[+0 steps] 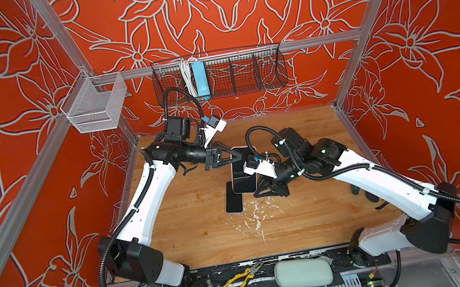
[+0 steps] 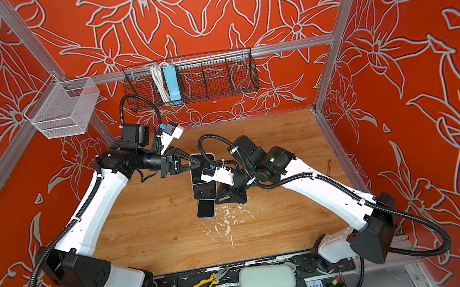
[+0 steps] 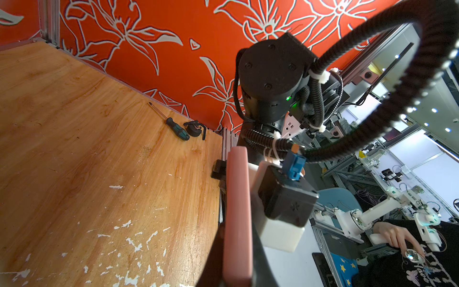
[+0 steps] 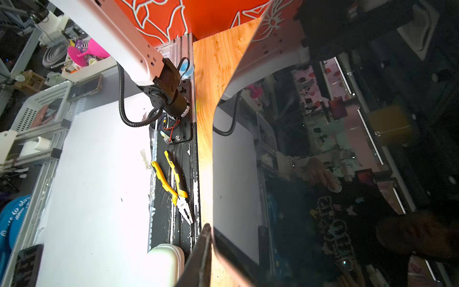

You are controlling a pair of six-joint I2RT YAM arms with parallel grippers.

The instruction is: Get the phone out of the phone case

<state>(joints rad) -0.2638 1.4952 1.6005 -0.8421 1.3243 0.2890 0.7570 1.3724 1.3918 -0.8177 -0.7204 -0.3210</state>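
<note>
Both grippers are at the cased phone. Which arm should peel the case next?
Right, probably. The left gripper is shut on the pink phone case at its far end, anchoring it; the right gripper sits at the near corner, where it could pry the rim.

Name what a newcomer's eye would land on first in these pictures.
The red floral walls dominate on every side. At mid-table the left gripper and right gripper meet at a dark phone, which overlaps a second dark slab lying on the wooden table. Yellow pliers lie at the front edge.
</note>
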